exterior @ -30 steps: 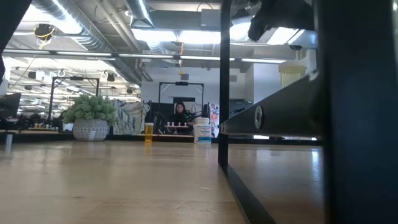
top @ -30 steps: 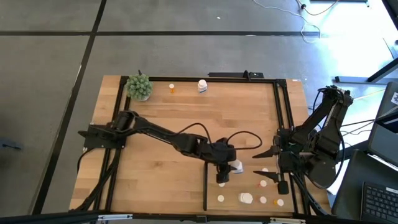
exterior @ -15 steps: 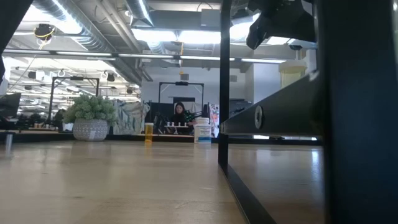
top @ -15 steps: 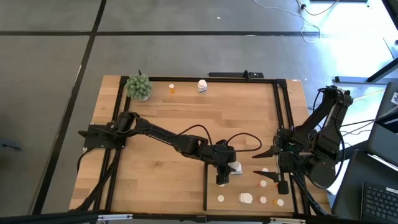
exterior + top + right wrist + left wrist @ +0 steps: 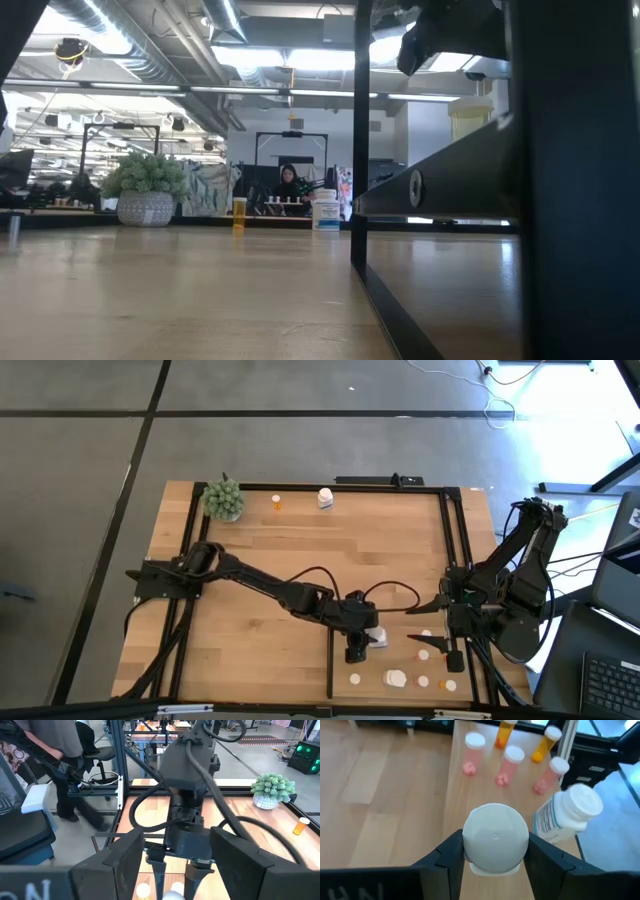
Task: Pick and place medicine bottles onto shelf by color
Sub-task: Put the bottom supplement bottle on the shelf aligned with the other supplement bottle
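My left gripper [image 5: 365,643] reaches over the light-wood shelf [image 5: 390,660] at the near right and is shut on a white medicine bottle [image 5: 495,837]. Past it on the shelf stand three pale bottles with white caps [image 5: 510,764] and two orange ones [image 5: 545,742]. A chunkier white bottle [image 5: 567,815] stands upright beside them. My right gripper [image 5: 412,624] hovers open at the shelf's right side and faces the left gripper. An orange bottle [image 5: 277,502] and a white bottle [image 5: 325,497] stand upright by the table's far edge. My left gripper pinches the white bottle by its round sides [image 5: 468,851] between its two fingers [image 5: 542,860], coming from the table's left and slanting down. The bottle's round white end [image 5: 495,832] faces the wrist camera. I cannot tell whether the bottle touches the shelf.
A green spiky plant ball [image 5: 224,499] in a pot sits at the far left corner. A thin black strip [image 5: 330,660] runs along the shelf's left side, and a black frame upright [image 5: 361,130] rises there. Bare tabletop [image 5: 260,650] lies left of the strip.
My left gripper has edged a little toward the table's near edge with the white bottle still between its fingers. Its opening has not changed.
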Controlling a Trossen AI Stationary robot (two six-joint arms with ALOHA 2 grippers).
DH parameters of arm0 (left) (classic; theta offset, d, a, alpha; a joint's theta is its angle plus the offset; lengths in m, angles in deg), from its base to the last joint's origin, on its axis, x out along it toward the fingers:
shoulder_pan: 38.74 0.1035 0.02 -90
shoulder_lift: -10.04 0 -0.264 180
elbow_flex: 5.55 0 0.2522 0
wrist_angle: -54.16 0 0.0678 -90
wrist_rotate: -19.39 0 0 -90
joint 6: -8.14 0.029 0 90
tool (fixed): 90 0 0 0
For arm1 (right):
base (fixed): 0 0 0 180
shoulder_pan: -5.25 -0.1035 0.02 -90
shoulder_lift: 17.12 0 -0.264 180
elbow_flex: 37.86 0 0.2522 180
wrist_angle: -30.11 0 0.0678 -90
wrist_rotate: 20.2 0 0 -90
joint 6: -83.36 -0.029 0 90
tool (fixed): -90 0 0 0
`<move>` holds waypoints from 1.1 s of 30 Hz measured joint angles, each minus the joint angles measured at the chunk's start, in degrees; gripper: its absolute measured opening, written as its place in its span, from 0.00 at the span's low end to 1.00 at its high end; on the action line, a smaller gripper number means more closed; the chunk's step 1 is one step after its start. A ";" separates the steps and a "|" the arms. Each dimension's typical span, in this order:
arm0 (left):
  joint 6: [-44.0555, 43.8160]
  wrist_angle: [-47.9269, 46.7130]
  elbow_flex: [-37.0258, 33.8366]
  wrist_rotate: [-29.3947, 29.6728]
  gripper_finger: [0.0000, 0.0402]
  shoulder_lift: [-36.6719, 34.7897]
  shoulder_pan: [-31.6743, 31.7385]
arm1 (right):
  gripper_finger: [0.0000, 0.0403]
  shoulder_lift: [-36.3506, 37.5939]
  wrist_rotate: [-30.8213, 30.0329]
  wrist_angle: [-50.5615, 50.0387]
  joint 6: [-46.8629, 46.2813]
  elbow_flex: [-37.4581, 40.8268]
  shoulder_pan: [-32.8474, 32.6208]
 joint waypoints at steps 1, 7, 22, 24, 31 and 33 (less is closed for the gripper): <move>0.00 -0.27 0.00 0.00 0.39 0.10 -0.18 | 0.57 0.00 0.00 -0.02 0.00 0.00 0.00; 0.00 -2.18 0.00 0.02 0.39 0.16 -0.24 | 0.57 0.00 0.02 -0.02 -0.02 0.00 0.00; 0.02 -2.06 0.00 0.04 0.39 0.16 -0.50 | 0.57 -0.02 5.16 -1.78 -1.48 0.00 -0.02; 0.02 -2.06 0.00 0.02 0.39 0.16 -0.50 | 0.57 -0.02 6.63 -2.91 -3.69 0.40 -0.02; 0.02 -2.63 0.00 0.02 0.39 0.16 -0.48 | 0.57 -0.07 7.62 -5.69 -10.75 3.14 0.06; 0.02 -3.47 0.00 0.02 0.39 0.16 -0.52 | 0.57 -0.11 7.57 -5.86 -11.29 3.70 0.09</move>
